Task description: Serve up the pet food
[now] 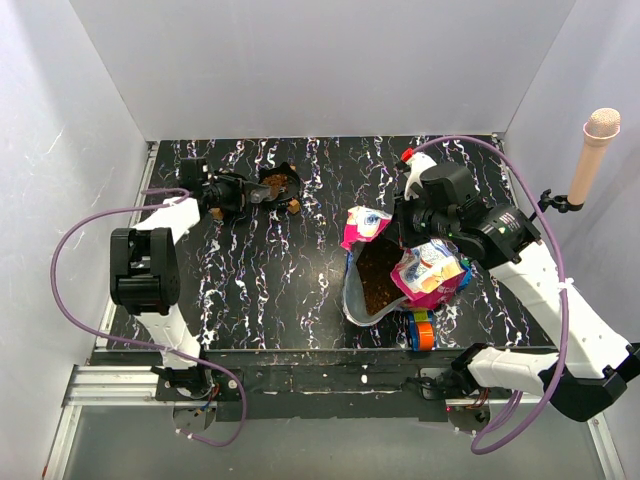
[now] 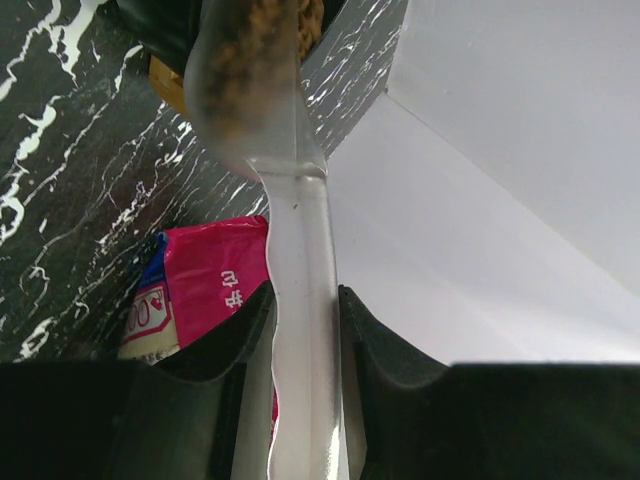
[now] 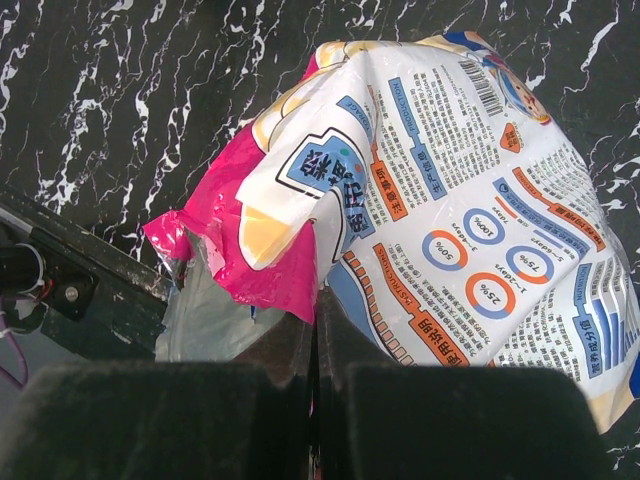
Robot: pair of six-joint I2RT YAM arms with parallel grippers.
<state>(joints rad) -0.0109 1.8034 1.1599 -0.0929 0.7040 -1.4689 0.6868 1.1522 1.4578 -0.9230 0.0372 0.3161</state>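
A clear plastic scoop point(image 2: 300, 260) loaded with brown pet food point(image 2: 262, 40) sticks out from my left gripper point(image 2: 305, 325), which is shut on its handle. In the top view that gripper point(image 1: 243, 195) is at the back left, with the scoop's head over a black bowl point(image 1: 281, 184) that holds kibble. The magenta-and-blue bag point(image 1: 378, 278) lies open right of centre, with more pet food point(image 1: 377, 285) showing inside. My right gripper point(image 3: 316, 300) is shut on the bag's point(image 3: 450, 190) upper edge, and from above this gripper point(image 1: 412, 245) is seen lifting that flap.
A colourful round object lies just in front of the bag near the table's front edge. A small tan object point(image 1: 293, 206) sits beside the bowl. White walls enclose the table on three sides. A microphone point(image 1: 592, 150) stands at the far right.
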